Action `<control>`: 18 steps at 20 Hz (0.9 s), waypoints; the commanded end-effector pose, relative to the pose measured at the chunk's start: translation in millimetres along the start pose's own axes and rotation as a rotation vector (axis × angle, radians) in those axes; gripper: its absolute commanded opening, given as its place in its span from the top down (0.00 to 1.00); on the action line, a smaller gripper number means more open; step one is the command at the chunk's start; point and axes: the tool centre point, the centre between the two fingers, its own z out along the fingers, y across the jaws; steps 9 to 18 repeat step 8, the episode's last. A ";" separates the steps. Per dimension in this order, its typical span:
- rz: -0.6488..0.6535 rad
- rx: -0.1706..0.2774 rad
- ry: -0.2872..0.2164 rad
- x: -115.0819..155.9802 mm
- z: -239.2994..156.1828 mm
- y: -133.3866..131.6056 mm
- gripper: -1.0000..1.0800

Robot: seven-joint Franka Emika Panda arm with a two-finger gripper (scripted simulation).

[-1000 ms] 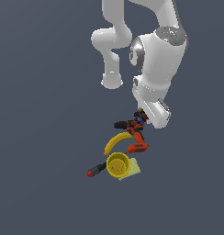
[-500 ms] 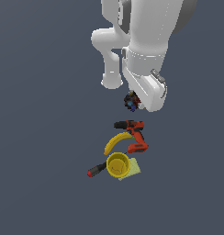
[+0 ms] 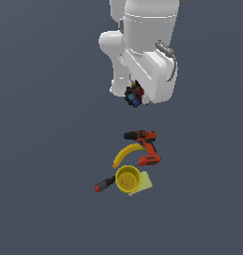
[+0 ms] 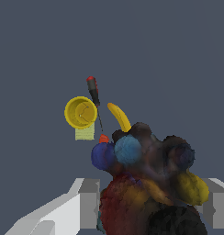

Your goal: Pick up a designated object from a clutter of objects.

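Observation:
The dark lumpy thing (image 3: 133, 95), speckled red, blue and orange, hangs high above the pile, held under the white arm. In the wrist view it (image 4: 146, 183) fills the space between my grey fingers (image 4: 88, 202). My gripper (image 3: 135, 98) is shut on it; the fingertips are hidden behind it. The clutter lies far below: red-and-black drill (image 3: 145, 146), yellow banana (image 3: 126, 154), yellow cup (image 3: 127, 179), red-handled screwdriver (image 3: 107, 183) and a pale yellow-green flat piece (image 3: 145, 184). The wrist view shows the cup (image 4: 81, 112), screwdriver (image 4: 93, 94), banana (image 4: 120, 117) and flat piece (image 4: 85, 133).
The white arm base (image 3: 116, 60) stands behind the pile. The surface around the clutter is plain dark grey floor (image 3: 44, 149).
The gripper has risen well above the pile with the dark thing in it. The drill, banana, cup and screwdriver have stayed where they were.

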 end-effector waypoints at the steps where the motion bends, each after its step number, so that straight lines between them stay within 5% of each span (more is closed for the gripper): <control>1: 0.000 0.000 0.001 5.1 -10.2 -0.6 1.00; 18: 0.000 0.000 0.001 10.0 -19.1 -2.2 1.00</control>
